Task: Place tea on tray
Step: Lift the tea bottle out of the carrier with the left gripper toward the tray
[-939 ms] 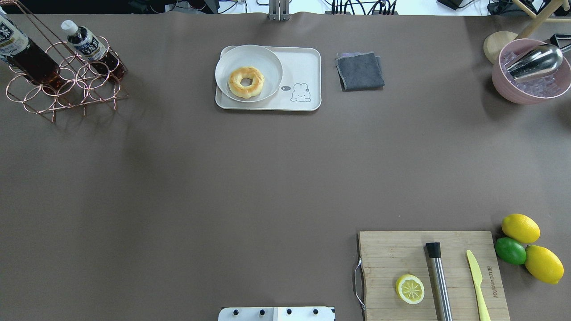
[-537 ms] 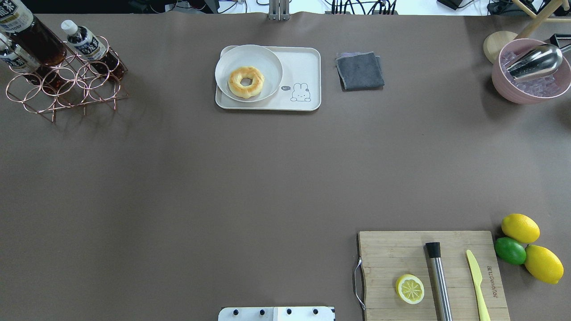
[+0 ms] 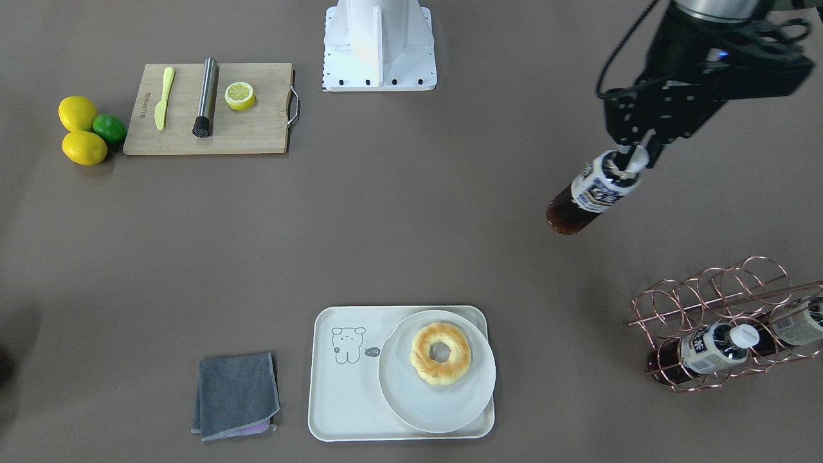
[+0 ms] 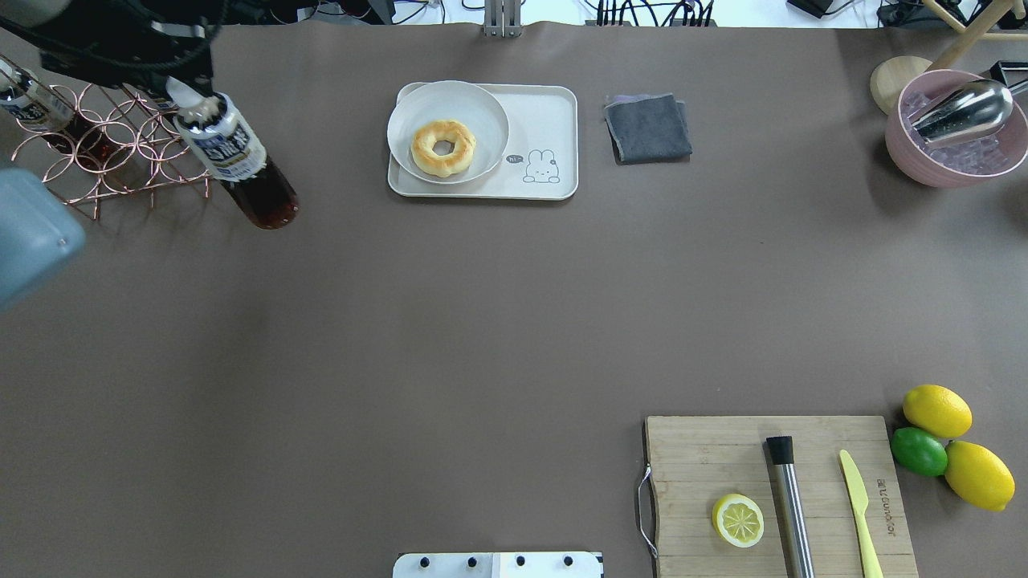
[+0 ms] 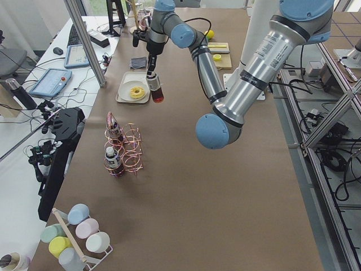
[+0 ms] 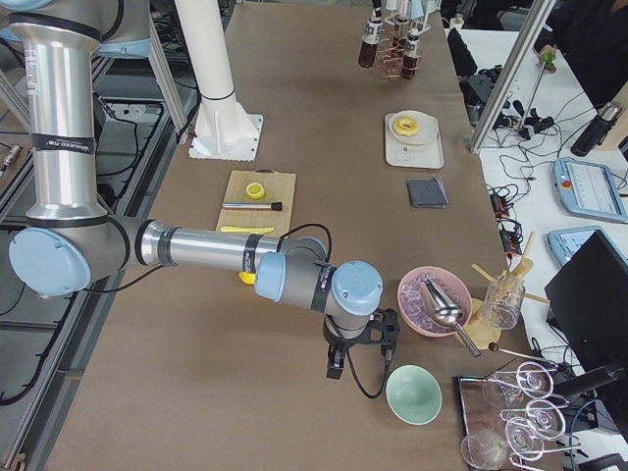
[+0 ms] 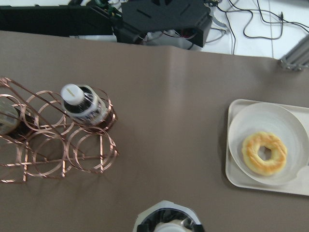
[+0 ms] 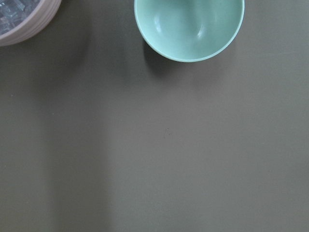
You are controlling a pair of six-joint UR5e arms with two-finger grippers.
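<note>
- The left gripper (image 3: pixel 633 157) squeezes the white cap of the tea bottle (image 3: pixel 595 190), so its bottom hangs free to land flat.
- The bottle is in the air near the table's far left corner, beside the wire rack (image 3: pixel 720 302), not yet on the tray (image 3: pixel 341 405).
- A donut plate (image 3: pixel 443 408) fills half the tray, so the bear side looks best.
- The right gripper (image 6: pixel 339 365) is near the table's right edge; it is open and holds nothing.
</note>
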